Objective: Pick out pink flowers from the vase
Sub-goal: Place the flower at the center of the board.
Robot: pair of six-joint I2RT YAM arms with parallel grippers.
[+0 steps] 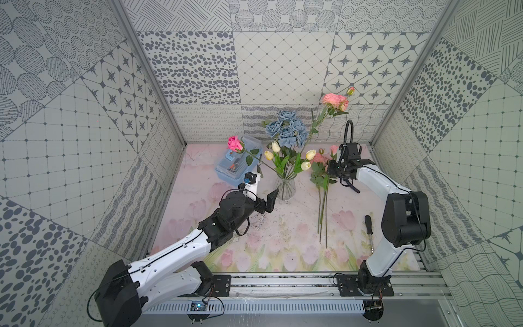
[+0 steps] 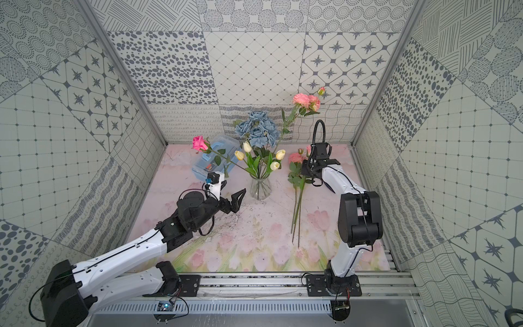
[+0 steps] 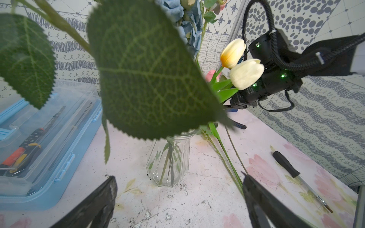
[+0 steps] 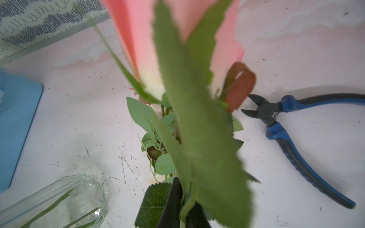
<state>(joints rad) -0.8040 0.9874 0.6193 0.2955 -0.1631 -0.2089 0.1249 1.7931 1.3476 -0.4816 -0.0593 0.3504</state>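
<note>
Right pincer [image 4: 182, 197] clamps the pink flower [image 1: 319, 159] stem; its axis runs front-to-back along the bench [image 1: 283, 226], bloom rearward. Left pincer [image 3: 177, 176] spread wide, empty.

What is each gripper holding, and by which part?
The right gripper is shut on a pink flower by its green stem, below the bloom. The left gripper is open, holding nothing.
</note>
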